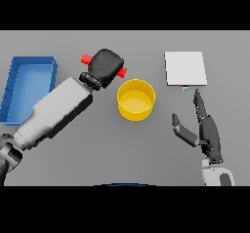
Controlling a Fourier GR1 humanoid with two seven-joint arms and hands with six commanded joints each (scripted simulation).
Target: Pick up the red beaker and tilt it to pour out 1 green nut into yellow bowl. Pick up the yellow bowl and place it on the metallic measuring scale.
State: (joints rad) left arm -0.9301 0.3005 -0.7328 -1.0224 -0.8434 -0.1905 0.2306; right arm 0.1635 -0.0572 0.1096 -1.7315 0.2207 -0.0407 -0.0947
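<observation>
Left hand (106,65) up at mid-table, wrapped over red beaker (87,58), fingers curled round it and clamped. Only two red bits of beaker visible: one poking out at hand's left side, one at its right near the yellow bowl (136,99). Rest of beaker hidden under the dark hand, so tilt angle and contents not readable; no green nut discernible anywhere. Beaker's right-hand red end sits just beside bowl's upper-left rim, apparently apart from it, slightly above and to the left in the view. Bowl: round, plain yellow, upright on grey table (97,149), open side up, interior showing a lighter yellow floor. Located centre of table, between the two hands. Left forearm running diagonally from lower-left edge up to the hand, passing beside a blue tray (14,81) at far left; tray rectangular, raised walls, blue floor. Metallic measuring scale (185,68) up right of the bowl: flat, pale, square plate, small bluish mark at its near edge. Well apart from bowl. Right hand (207,132) lower right, resting over table, fingers straight and pointing up toward scale's near edge, thumb splayed out to the left, holding nothing. Fingertips near scale, not touching. Bowl well left of that hand, no contact.
</observation>
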